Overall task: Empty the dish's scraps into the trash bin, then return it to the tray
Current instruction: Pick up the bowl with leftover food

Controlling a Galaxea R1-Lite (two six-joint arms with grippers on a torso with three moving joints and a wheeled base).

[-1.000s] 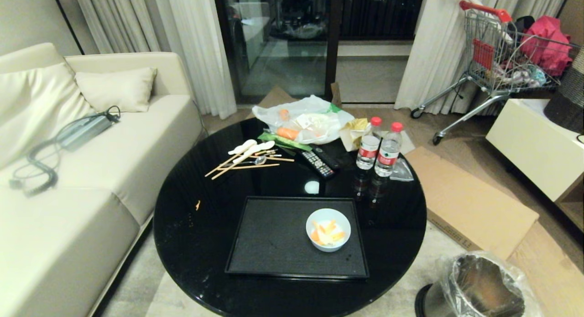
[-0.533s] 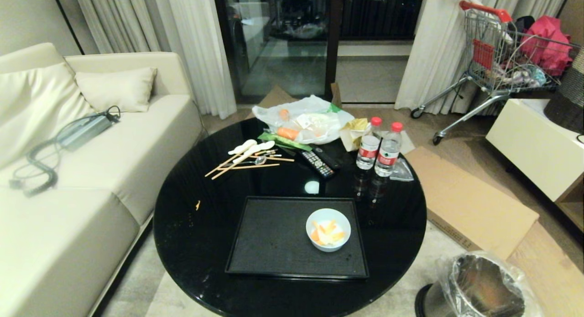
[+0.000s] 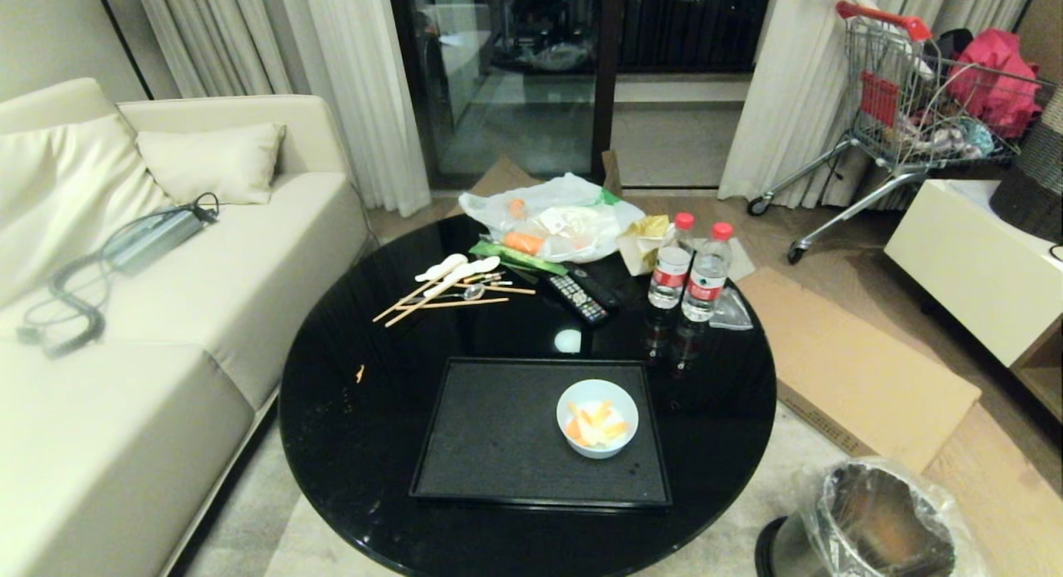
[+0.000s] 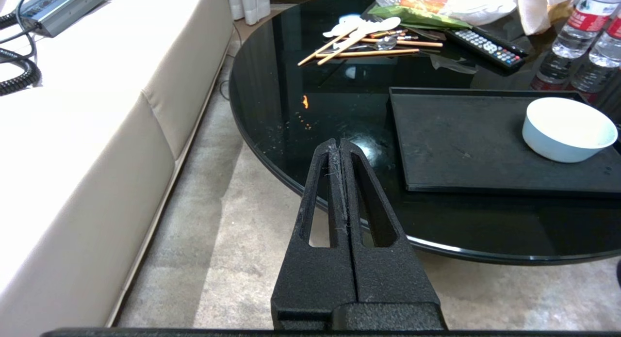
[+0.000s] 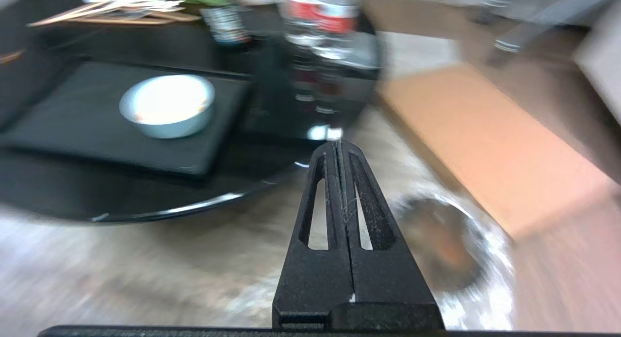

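**Ana:** Head view first: where's the dish [image 3: 597, 418]?

**Ben:** Sitting upright on the tray [image 3: 490, 444], toward its right side. The scraps [image 3: 595, 424] are in it, orange and pale bits heaped at the bottom.

**Ana:** And the tray?

**Ben:** Flat on the round black table [image 3: 357, 444], near the front edge. Behind it lie chopsticks [image 3: 453, 295], a remote [image 3: 579, 297] and two water bottles [image 3: 691, 266], with a plastic bag of food [image 3: 552, 220] at the far rim.

**Ana:** The trash bin?

**Ben:** On the floor off the table's front right, well apart from the dish. See the trash bin [image 3: 880, 523], shiny metal with a crinkly clear liner. A flattened cardboard sheet [image 3: 864, 369] lies just behind it.

**Ana:** Neither arm shows from the head.

**Ben:** No, but each wrist camera shows its own tool. The left gripper [image 4: 339, 144] has its fingers pressed together, holding nothing, pointing forward, held back short of the table. The right gripper [image 5: 335, 146] is pressed together too, empty, pointing forward, short of the table and the bin. Its picture is smeared.
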